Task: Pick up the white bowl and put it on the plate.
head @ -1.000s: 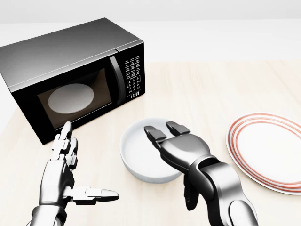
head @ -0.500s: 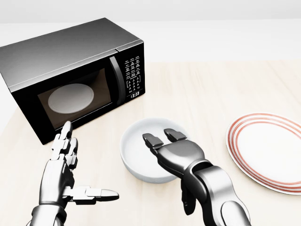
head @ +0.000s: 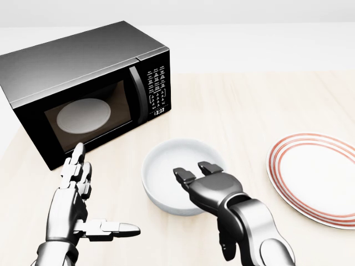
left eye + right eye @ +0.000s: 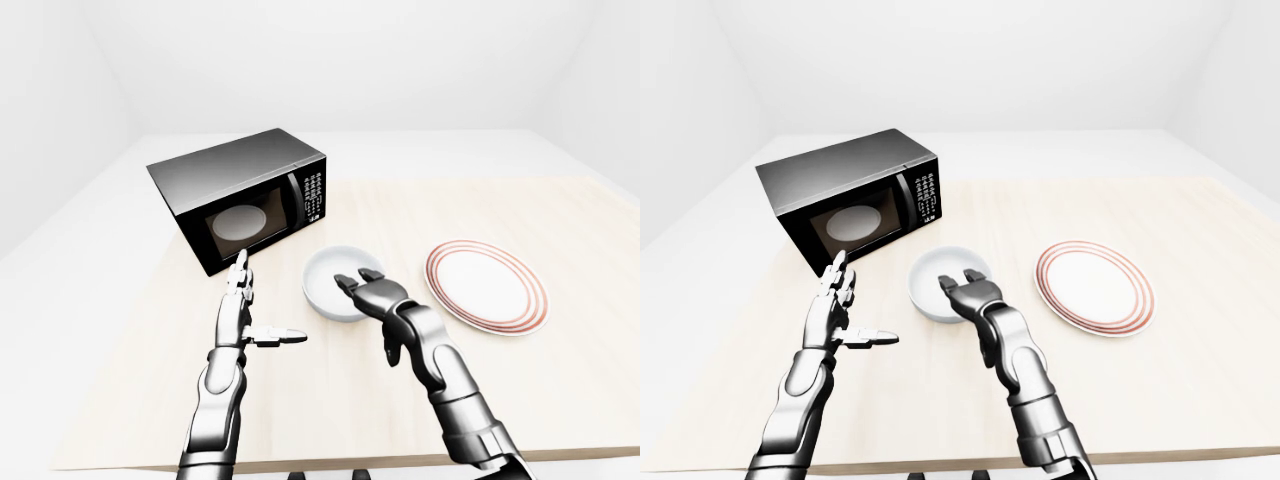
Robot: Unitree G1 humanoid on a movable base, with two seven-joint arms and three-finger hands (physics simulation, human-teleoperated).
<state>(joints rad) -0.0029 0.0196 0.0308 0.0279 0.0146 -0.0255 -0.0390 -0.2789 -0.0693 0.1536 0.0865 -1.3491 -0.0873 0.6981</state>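
Note:
The white bowl [image 3: 175, 163] stands on the wooden table [image 3: 249, 105], in the lower middle of the head view. My right hand [image 3: 193, 173] reaches over the bowl's near rim. Two bent fingers [image 3: 181, 175] hang just inside that rim, and the thumb hangs below, apart from the bowl, so the hand is open. The red-ringed white plate [image 3: 319, 180] lies to the right of the bowl with nothing on it. My left hand [image 3: 83, 208] hovers to the left of the bowl, open, fingers straight up and thumb pointing right.
A black microwave [image 3: 83, 83] with its door shut stands at the upper left, close behind the bowl and the left hand. The table's near edge [image 4: 330, 462] runs along the bottom of the left-eye view.
My right hand has drawn back toward the bottom of the view, from over the bowl's middle to its near rim. Bowl, plate and left hand have not moved.

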